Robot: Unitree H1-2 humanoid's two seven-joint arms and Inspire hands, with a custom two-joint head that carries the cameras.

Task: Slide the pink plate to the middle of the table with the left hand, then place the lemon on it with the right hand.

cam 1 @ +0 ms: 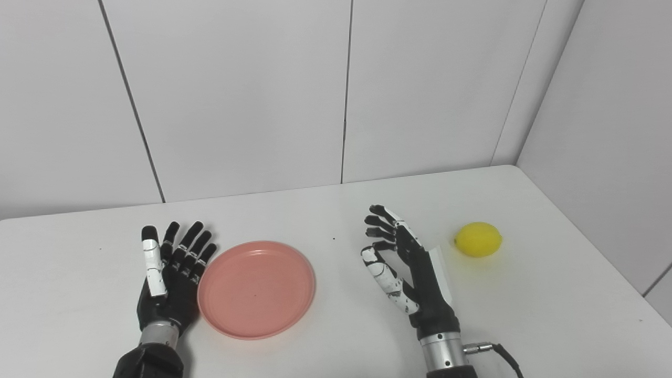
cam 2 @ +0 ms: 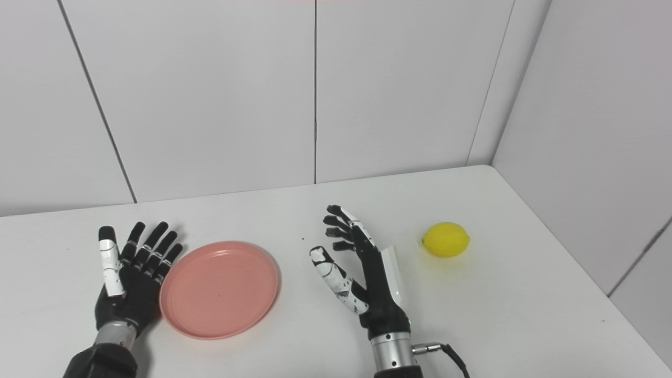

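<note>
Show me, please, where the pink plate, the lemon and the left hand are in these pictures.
pink plate [cam 1: 256, 289]: left eye view, on its bare inner floor.
lemon [cam 1: 478, 239]: left eye view, on the middle of its yellow skin.
left hand [cam 2: 131, 283]: right eye view, on the black palm, beside the plate's left rim.

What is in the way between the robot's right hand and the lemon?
Nothing visible. Only bare white table lies between the open right hand and the lemon.
</note>
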